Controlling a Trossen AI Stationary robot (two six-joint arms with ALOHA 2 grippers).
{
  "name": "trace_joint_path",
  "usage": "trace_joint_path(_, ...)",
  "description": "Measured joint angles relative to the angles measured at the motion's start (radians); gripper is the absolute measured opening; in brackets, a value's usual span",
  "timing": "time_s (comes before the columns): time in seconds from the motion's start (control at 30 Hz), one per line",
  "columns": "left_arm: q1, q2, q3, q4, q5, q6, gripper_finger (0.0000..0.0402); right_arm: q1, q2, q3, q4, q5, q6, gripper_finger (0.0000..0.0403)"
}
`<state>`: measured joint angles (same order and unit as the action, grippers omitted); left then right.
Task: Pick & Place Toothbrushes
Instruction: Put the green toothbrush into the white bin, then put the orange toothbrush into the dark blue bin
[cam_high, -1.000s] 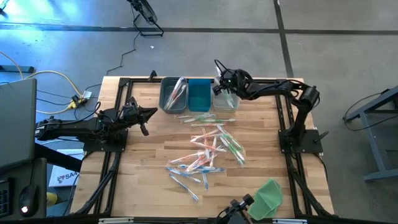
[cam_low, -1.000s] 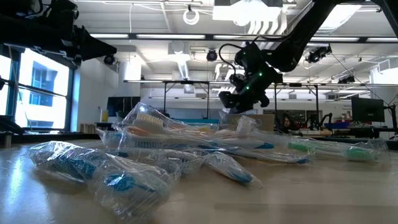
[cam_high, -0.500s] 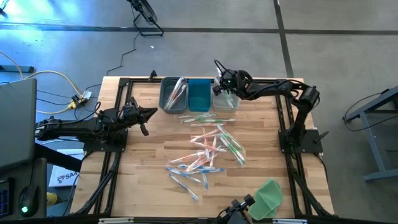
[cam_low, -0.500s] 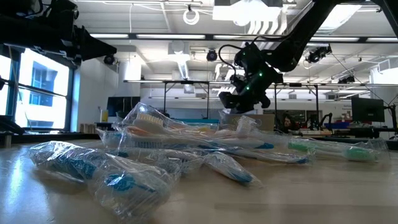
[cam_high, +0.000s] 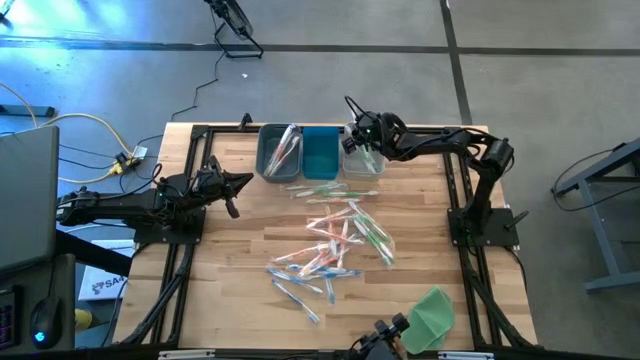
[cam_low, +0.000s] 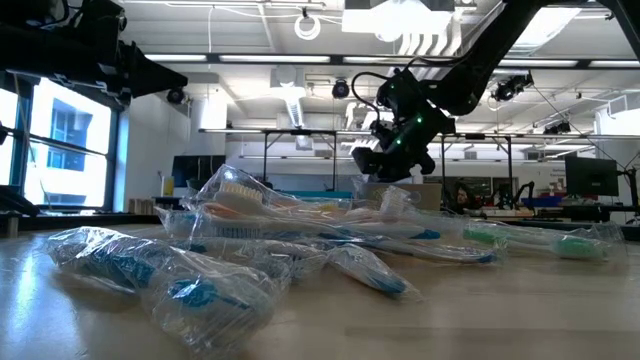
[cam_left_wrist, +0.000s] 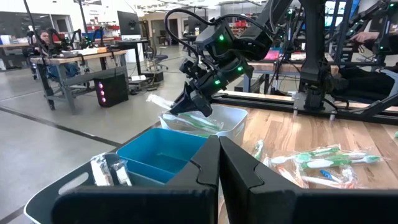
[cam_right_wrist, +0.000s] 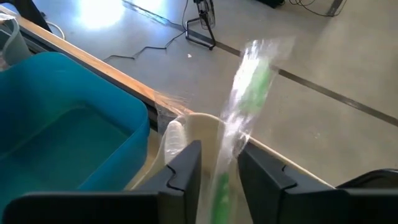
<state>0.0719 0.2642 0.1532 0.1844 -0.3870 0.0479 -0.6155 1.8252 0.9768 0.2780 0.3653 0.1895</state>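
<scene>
Looking down on a wooden table (cam_high: 250, 240), we find a green cloth (cam_high: 430, 318) at the near edge, then a loose pile of wrapped toothbrushes (cam_high: 335, 245) in pink, blue and green spread over the middle of the boards. Beyond the pile, along the far edge, three bins stand side by side: a grey bin (cam_high: 280, 152) with a few wrapped brushes in it, a blue bin (cam_high: 321, 152), and a clear bin (cam_high: 362, 160). At the table's left side we see the left gripper (cam_high: 243, 181), its fingers pressed together with nothing between them, well apart from the pile. Over the clear bin hangs the right gripper (cam_high: 352, 140), fingers parted a little, with a green toothbrush (cam_right_wrist: 249, 99) in crinkled wrap standing between them; we cannot tell whether they still pinch it
</scene>
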Motion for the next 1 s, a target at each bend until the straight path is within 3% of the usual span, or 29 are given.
trace_joint_path(0.2,0.000,0.000,0.000,0.000,0.000,0.000,0.0001,0.009,-0.031,0.000,-0.013,-0.005,-0.017,0.0121)
trace_joint_path(0.6,0.000,0.000,0.000,0.000,0.000,0.000,0.0001,0.056,-0.116,0.000,-0.047,-0.003,-0.053,0.0123)
trace_joint_path(1.0,0.000,0.000,0.000,0.000,0.000,0.005,0.0001,0.129,-0.296,0.000,-0.123,-0.005,-0.148,0.0123)
